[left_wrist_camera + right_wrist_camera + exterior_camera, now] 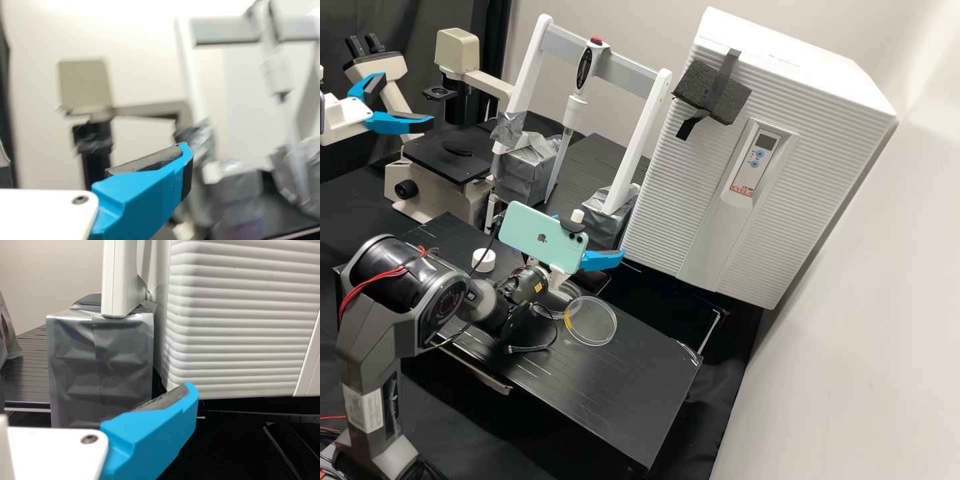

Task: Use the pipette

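Note:
The pipette [581,77] hangs upright on a white frame stand [633,153] at the back of the bench, its tip pointing down; the left wrist view has it blurred as the pipette [277,75]. My left gripper [390,103] is open at the far left, beside the microscope and well left of the pipette, holding nothing; one blue finger [150,185] is seen. My right gripper [587,243] is low in front of the stand's right taped foot, under a mint phone [543,237]. Its blue finger [160,425] points at the taped block [100,365], with nothing between the fingers.
A microscope [433,167] stands at the back left. A large white ribbed machine [753,153] fills the right side, close to my right gripper. On the black platform [620,393] lie a clear petri dish [590,320] and a white cap [483,259].

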